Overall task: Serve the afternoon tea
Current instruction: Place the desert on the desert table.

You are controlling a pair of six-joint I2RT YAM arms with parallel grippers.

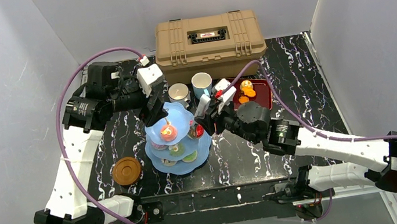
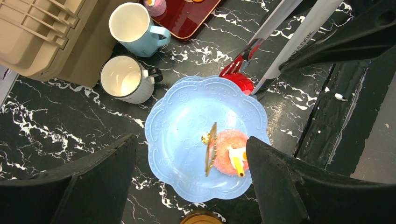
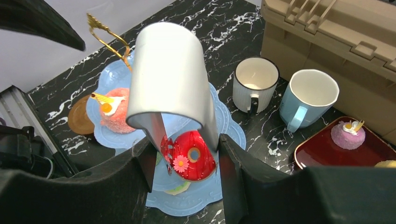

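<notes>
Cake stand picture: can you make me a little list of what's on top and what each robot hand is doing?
Top tier: one pink cake on the blue cake stand
Left gripper: open, above the top tier, holding nothing
Right gripper: shut on metal tongs
Tongs: pinching a red donut at a lower tier's edge
Mugs: white mug and blue mug, side by side
Saucer: brown saucer beside the stand

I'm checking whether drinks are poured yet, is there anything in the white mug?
No, the white mug stands empty, its pale inside bare to the bottom, beside the light-blue mug.
</notes>
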